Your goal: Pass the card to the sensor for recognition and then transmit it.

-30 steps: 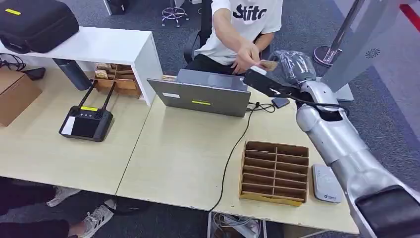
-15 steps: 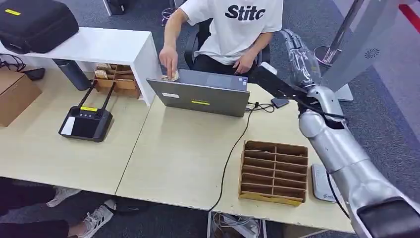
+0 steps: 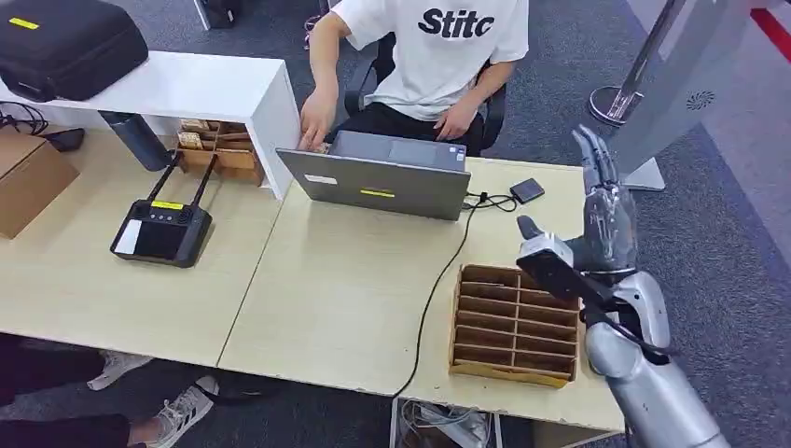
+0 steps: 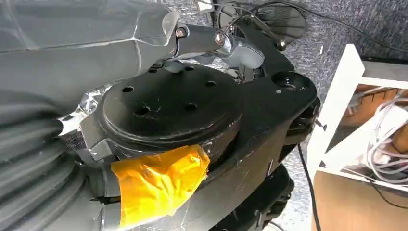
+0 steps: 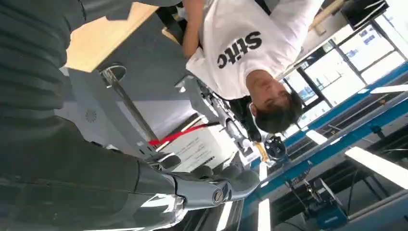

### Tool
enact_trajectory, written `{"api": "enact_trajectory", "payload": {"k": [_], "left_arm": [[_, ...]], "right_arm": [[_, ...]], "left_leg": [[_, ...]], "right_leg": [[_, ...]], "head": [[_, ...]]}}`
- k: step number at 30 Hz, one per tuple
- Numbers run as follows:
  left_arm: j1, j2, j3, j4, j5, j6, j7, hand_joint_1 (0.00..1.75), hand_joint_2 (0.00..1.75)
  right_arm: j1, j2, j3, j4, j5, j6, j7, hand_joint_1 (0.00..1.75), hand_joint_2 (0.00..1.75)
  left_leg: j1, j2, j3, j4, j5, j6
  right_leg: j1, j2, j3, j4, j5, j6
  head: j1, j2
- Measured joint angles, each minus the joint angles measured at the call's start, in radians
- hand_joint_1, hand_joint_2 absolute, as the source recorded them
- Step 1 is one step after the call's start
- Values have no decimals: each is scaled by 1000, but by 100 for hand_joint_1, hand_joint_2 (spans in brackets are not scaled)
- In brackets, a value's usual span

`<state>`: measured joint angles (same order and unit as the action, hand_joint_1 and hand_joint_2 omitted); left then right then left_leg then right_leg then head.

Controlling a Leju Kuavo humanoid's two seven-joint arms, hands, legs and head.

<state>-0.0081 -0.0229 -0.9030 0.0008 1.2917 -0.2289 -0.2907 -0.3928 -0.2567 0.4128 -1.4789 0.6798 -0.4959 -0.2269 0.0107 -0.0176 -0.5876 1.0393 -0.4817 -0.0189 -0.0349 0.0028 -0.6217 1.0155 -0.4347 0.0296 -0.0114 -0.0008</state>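
R hand (image 3: 602,219) raised over table edge near divider box (image 3: 516,324), fingers straight, apart, holding nothing. No card visible w/ robot. L hand: fingers can't tell. Advise lowering clear of box.

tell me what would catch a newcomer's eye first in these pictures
The silver right arm's robot hand stands raised above the table's right end, fingers straight up and apart, holding nothing. Beside it on the table sits a brown slotted cardboard organizer. Across the table a person in a white printed T-shirt reaches behind a grey laptop.
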Motion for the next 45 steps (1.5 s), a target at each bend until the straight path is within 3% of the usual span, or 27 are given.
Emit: {"api": "enact_trajectory", "payload": {"k": [5, 17, 23, 31, 45], "left_arm": [[2, -3, 6, 0, 3, 1, -6, 0, 175], [3, -3, 7, 0, 8, 3, -6, 0, 175], [5, -6, 8, 0, 11, 13, -9, 0, 175], [9, -10, 13, 0, 20, 14, -18, 0, 175], [18, -12, 34, 0, 27, 16, -27, 0, 175]], "right_arm": [[98, -6, -26, -62, -7, -10, -18, 0, 175], [132, -10, -38, -102, -2, -11, -26, 0, 175], [248, -12, -43, -135, 24, -40, -68, 0, 175], [361, -15, -11, -164, 33, -36, -69, 0, 175], [445, -15, 47, -186, -36, -31, -60, 0, 175]], "left_leg": [[0, 1, 0, 0, 0, 0], [0, 1, 1, 0, 0, 0], [0, 1, 0, 0, -1, 1], [0, 1, -1, 0, -2, 2], [0, 1, 0, 0, -2, 2]], "right_leg": [[0, 2, 0, 0, 0, 0], [0, 1, 0, 0, 0, 0], [0, 1, 0, 0, -2, 1], [0, 1, 0, 0, -2, 1], [0, 1, 0, 0, -2, 1]], "head": [[0, 0], [0, 0], [0, 0], [0, 0], [0, 0]]}}
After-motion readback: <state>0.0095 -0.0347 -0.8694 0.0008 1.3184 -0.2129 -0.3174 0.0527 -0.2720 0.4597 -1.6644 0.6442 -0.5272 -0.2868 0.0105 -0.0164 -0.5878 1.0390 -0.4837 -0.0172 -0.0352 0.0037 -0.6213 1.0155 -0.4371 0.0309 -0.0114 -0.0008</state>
